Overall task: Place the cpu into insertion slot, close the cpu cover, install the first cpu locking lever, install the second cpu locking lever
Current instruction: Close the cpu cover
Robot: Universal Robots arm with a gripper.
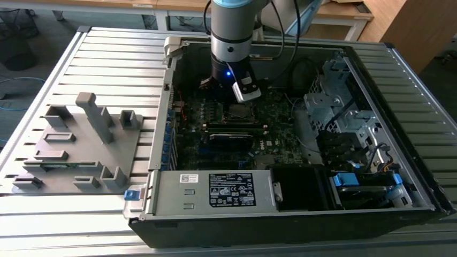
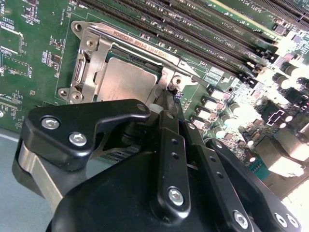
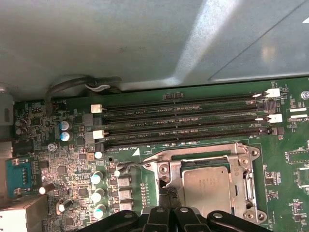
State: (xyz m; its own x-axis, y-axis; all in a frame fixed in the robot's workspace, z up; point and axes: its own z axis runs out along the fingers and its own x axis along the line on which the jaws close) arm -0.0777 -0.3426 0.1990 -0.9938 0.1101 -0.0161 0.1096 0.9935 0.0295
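Reaching down from above into an open computer case (image 1: 214, 225) on a slatted table (image 1: 107, 48), with the arm (image 1: 232, 37) and its wrist camera (image 1: 247, 89) covering part of the insertion slot (image 1: 241, 112) in the exterior view. Seated flat in that slot, the cpu (image 3: 207, 186), pale metal face up, framed by the cpu cover (image 3: 248, 179) lying shut over its edges. Along the cover's side nearest the memory slots (image 3: 183, 121), a thin wire locking lever (image 3: 133, 163), hooked end poking out past the socket corner. At that same corner, the gripper (image 2: 169, 99), fingers (image 2: 170, 145) drawn narrow, tips together; hard to tell whether anything is pinched between them. In the second wrist view, much of the socket's near side blocked by the gripper's black body. Close around: round capacitors (image 3: 96, 193) and a looped cable (image 3: 72, 84) against the grey case wall (image 3: 145, 38). Off to the exterior view's left, well apart, a grey parts fixture (image 1: 78, 144).
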